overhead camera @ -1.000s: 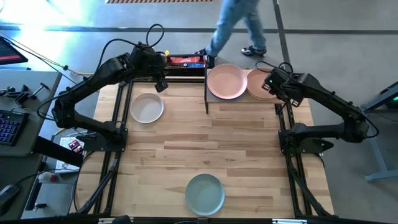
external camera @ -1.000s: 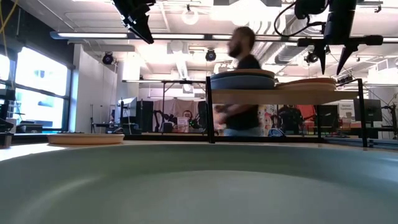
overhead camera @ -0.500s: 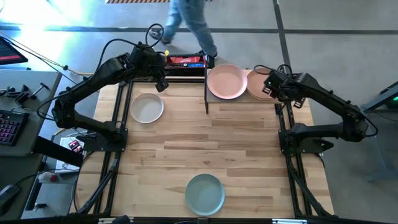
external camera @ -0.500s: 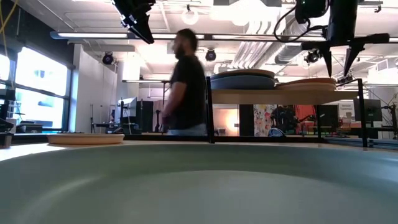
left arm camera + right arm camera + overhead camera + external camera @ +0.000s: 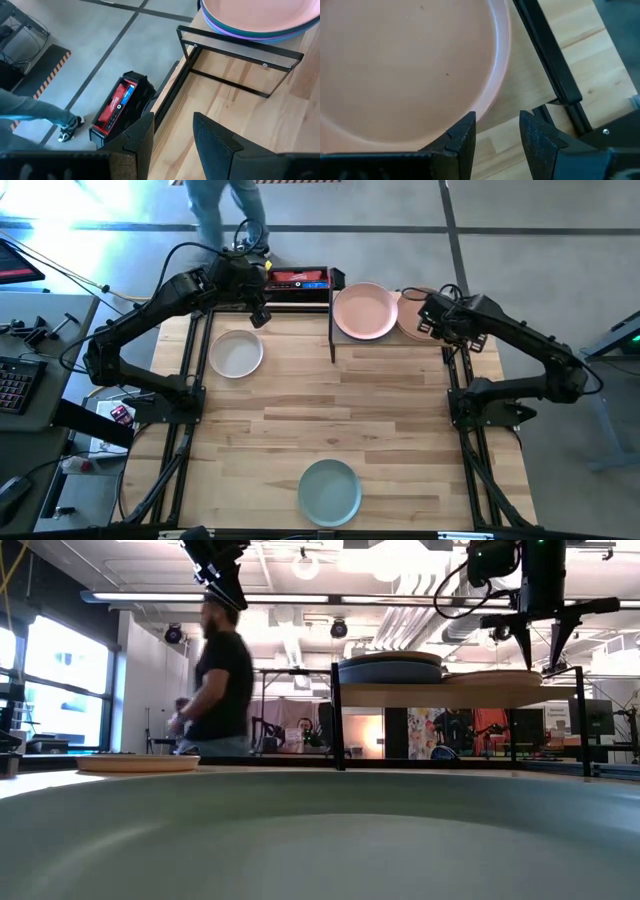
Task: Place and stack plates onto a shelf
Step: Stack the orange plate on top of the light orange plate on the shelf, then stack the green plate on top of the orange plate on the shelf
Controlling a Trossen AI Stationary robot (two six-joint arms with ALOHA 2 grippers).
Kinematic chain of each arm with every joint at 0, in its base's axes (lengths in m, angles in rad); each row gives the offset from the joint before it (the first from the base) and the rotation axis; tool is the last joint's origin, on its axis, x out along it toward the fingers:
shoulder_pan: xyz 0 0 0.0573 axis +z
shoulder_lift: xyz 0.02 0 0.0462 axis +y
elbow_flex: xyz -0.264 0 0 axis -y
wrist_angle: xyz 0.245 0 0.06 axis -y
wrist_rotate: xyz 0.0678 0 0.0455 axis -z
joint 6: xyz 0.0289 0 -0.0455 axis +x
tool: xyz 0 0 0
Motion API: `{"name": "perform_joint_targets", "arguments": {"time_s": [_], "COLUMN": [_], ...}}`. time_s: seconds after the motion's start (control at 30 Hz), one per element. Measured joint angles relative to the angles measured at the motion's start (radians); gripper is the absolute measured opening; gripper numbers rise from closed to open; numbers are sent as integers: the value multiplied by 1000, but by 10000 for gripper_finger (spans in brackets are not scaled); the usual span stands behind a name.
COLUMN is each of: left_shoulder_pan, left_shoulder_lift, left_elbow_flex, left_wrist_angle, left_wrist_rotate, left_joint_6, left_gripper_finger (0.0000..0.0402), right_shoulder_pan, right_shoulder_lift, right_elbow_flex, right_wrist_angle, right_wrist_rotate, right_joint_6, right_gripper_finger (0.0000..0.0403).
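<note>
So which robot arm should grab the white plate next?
Probably the left. Its gripper hangs open near the cream plate. The right gripper is over the shelf's salmon plate, farther away.

An open lab: exposed ceiling ducts [image 5: 400, 625], taped concrete floor [image 5: 520, 210].

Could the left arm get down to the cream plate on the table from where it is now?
Probably yes. The left claw hangs open above the table's far edge, just beyond the cream plate. That plate lies alone on bare wood, nothing on it, and the shelf stands off to the side, so the way down looks free.
</note>
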Motion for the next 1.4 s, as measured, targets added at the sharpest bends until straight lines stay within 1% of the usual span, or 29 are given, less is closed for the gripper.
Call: {"name": "perform_joint_targets", "arguments": {"time_s": [0.23, 0.3, 0.43, 0.53, 0.6, 0.67, 0.7, 0.87, 0.97, 1.13, 1.3, 1.4], "left_shoulder_pan": [0, 0, 0, 0, 0, 0, -1, -18, -41, -98, -162, -192], "left_shoulder_lift": [0, 0, 0, 0, 0, 0, 0, 0, 0, 0, 0, 0], "left_elbow_flex": [0, 0, 0, 0, 0, 0, 0, 0, 0, 0, 0, 0], "left_wrist_angle": [-6, -29, -107, -163, -189, -217, -234, -347, -421, -502, -561, -594], "left_wrist_rotate": [0, 0, 4, 4, 4, 6, 9, 41, 49, 53, 53, 53], "left_joint_6": [-1, -1, -38, -96, -143, -193, -224, -389, -438, -446, -444, -427], "left_gripper_finger": [127, 127, 127, 127, 127, 127, 127, 127, 127, 127, 127, 127], "right_shoulder_pan": [0, 0, 0, 16, 49, 96, 123, 282, 379, 533, 683, 768], "right_shoulder_lift": [-20, -21, -21, -21, -21, -20, -19, -3, 22, 79, 160, 225], "right_elbow_flex": [60, 83, 117, 125, 125, 125, 125, 125, 126, 126, 126, 126], "right_wrist_angle": [-3, -2, 36, 71, 90, 99, 102, 126, 158, 265, 361, 407], "right_wrist_rotate": [1, -24, -165, -304, -397, -460, -474, -482, -488, -488, -430, -428], "right_joint_6": [-74, -119, -227, -301, -336, -350, -352, -313, -292, -266, -175, -134], "right_gripper_finger": [130, 130, 130, 130, 130, 130, 130, 130, 130, 130, 130, 130]}}
